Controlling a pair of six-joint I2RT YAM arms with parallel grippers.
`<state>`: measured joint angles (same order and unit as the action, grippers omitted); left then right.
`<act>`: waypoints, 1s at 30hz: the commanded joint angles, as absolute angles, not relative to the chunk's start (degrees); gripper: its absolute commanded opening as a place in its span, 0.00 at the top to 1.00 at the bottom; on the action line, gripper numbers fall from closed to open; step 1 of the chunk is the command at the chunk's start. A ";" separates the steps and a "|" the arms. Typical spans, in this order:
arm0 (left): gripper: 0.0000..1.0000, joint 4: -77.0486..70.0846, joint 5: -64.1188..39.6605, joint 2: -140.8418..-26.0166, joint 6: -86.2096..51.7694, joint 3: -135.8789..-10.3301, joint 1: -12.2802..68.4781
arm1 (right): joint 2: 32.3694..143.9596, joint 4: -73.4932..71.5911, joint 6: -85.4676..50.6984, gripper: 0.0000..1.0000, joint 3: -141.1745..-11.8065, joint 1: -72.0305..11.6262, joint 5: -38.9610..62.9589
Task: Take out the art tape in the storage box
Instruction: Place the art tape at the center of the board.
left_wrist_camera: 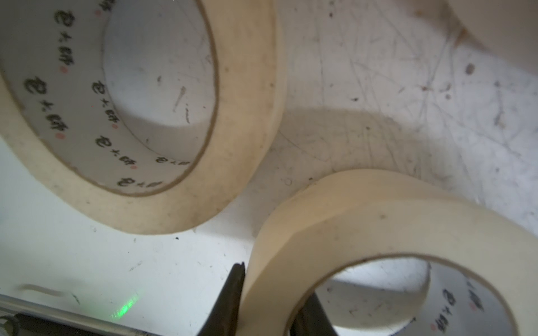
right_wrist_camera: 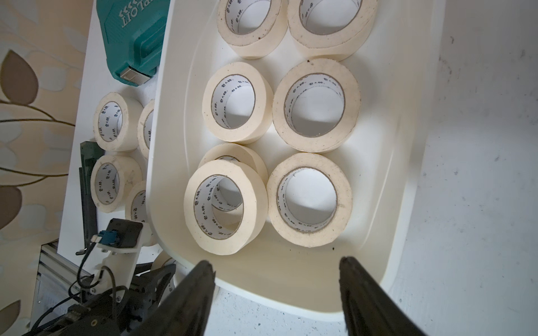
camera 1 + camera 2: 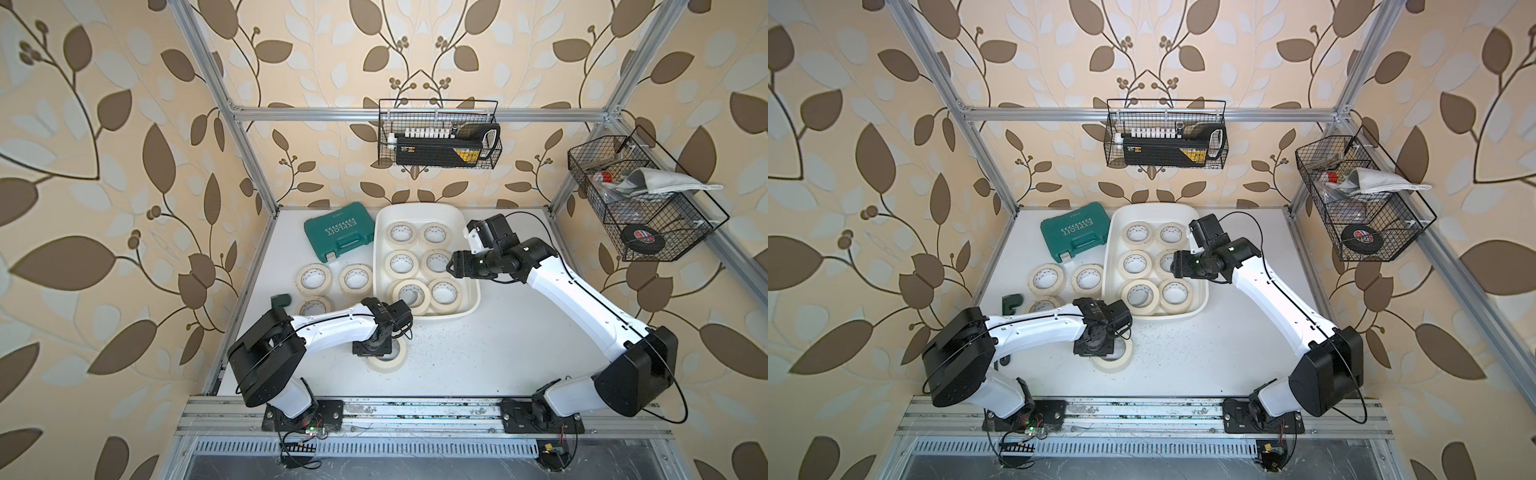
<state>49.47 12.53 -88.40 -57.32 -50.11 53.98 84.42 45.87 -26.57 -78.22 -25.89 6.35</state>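
The storage box, a white tub, lies at the back middle of the table and holds several cream art tape rolls, two of them stacked at its near left corner. More rolls lie on the table to its left. My left gripper points down in front of the box, shut on the wall of one roll, which sits low over the table; another roll lies close beside it. My right gripper hangs open over the box's right side, holding nothing.
A green tool case lies left of the box at the back. A small green object sits by the left edge. Two black wire baskets hang on the back wall and right wall, the latter holding a black tape roll.
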 commanded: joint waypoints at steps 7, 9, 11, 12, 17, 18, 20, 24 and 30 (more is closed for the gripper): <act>0.88 52.69 16.91 -87.68 -59.95 -48.57 51.09 | 87.33 43.35 -28.46 0.30 -76.64 -26.08 9.55; 0.86 52.89 17.09 -87.20 -59.71 -48.85 50.98 | 87.84 43.21 -28.63 0.30 -76.57 -26.47 9.75; 0.81 53.20 17.42 -86.47 -59.43 -49.28 50.98 | 88.31 42.83 -28.73 0.31 -76.56 -26.88 9.67; 0.76 53.27 17.55 -86.08 -59.25 -49.52 50.98 | 88.54 42.74 -28.69 0.31 -76.56 -26.99 9.77; 0.46 54.22 18.89 -83.04 -56.49 -50.67 50.54 | 89.59 42.02 -28.74 0.31 -76.72 -28.14 9.40; 0.43 54.99 19.34 -81.26 -56.08 -51.23 50.39 | 89.85 42.01 -28.73 0.31 -76.88 -28.34 9.28; 0.34 57.02 20.45 -78.98 -54.80 -53.04 50.01 | 90.40 42.12 -28.73 0.31 -77.32 -28.72 9.14; 0.23 61.10 23.10 -74.74 -51.83 -56.84 48.78 | 91.04 42.21 -28.91 0.31 -78.02 -29.38 9.09; 0.13 66.02 24.78 -69.28 -46.36 -62.93 44.74 | 91.41 42.01 -29.21 0.31 -78.72 -30.06 9.07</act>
<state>60.90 22.06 -71.79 -50.17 -60.10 46.24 90.65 42.24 -28.56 -77.52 -29.58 8.84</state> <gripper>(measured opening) 0.867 0.691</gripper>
